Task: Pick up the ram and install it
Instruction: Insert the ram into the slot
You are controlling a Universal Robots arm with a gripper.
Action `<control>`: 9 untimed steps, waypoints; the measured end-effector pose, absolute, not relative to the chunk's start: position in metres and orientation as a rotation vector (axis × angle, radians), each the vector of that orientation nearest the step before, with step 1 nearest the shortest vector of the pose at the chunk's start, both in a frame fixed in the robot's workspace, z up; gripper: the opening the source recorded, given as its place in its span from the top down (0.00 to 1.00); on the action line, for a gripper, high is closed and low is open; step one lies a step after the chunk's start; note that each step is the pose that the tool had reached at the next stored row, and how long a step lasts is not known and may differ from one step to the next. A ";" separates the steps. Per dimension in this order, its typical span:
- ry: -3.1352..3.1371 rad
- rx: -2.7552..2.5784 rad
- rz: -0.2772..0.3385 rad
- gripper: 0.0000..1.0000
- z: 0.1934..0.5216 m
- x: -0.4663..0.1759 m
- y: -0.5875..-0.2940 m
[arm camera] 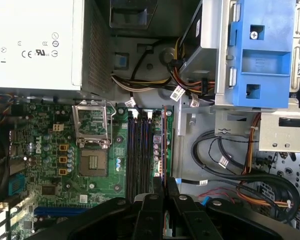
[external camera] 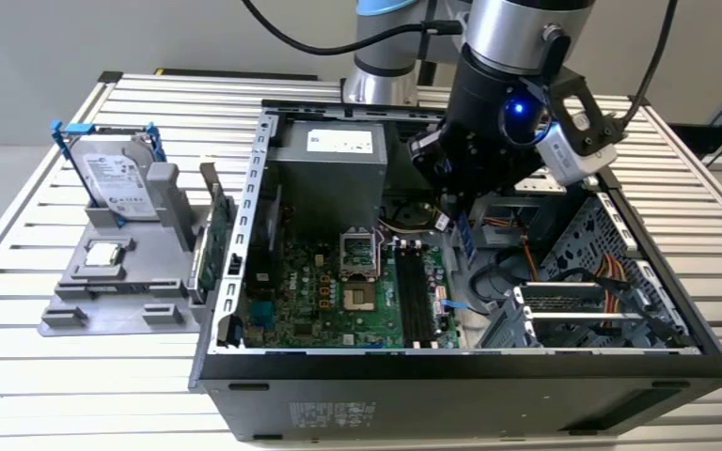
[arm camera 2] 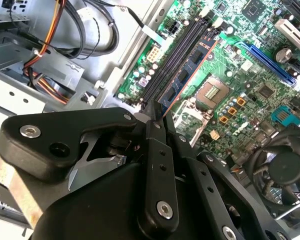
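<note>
Gripping the ram (arm camera 2: pixel 187 75), a slim dark blue-green circuit-board stick with black chips, the black fingers (arm camera 2: pixel 152 112) of the gripper (arm camera 2: pixel 151 111) are clenched on one end of it in the second wrist view. The stick stands on edge, running along the row of long black memory slots (arm camera 2: pixel 171 62) on the green motherboard (arm camera 2: pixel 240 80), at the side of that row away from the square silver processor socket (arm camera 2: pixel 210 92); it is held in the air, not seated in a slot. In the first wrist view the gripper (arm camera: pixel 163 184) sits at the end of those memory slots (arm camera: pixel 139 150), with the ram (arm camera: pixel 164 145) seen edge-on as a thin line beside them and the processor socket (arm camera: pixel 92 150) farther off across the board.

In the exterior view the gripper (external camera: pixel 447 221) reaches down into the open black and grey computer case (external camera: pixel 462 376), over the motherboard (external camera: pixel 323 291) near the far end of its memory slots (external camera: pixel 414 301). The grey box-shaped power supply (external camera: pixel 330 183) stands inside the case behind the motherboard. Outside the case, toward the exterior view's left, a grey plastic holder (external camera: pixel 117 282) on the slatted metal bench (external camera: pixel 35 188) carries a silver hard drive in a blue-clipped frame (external camera: pixel 117 178), and a green expansion card (external camera: pixel 217 244) stands between that holder and the case wall.
</note>
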State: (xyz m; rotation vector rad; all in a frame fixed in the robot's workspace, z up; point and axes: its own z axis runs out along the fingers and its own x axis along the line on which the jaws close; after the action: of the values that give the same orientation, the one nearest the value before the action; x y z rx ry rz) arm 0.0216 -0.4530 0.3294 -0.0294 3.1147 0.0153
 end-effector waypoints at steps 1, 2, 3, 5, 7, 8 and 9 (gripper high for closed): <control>3.115 -0.029 0.015 1.00 0.329 0.022 -0.453; 3.115 -0.029 0.015 1.00 0.329 0.022 -0.453; 3.115 -0.029 0.015 1.00 0.328 0.022 -0.453; 3.115 -0.029 0.015 1.00 0.327 0.022 -0.453; 3.115 -0.029 0.015 1.00 0.327 0.022 -0.453; 3.115 -0.029 0.015 1.00 0.327 0.022 -0.453; 3.115 -0.029 0.015 1.00 0.327 0.022 -0.453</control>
State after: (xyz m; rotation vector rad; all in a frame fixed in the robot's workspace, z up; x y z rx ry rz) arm 0.0216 -0.4530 0.3267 -0.0294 3.1146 0.0150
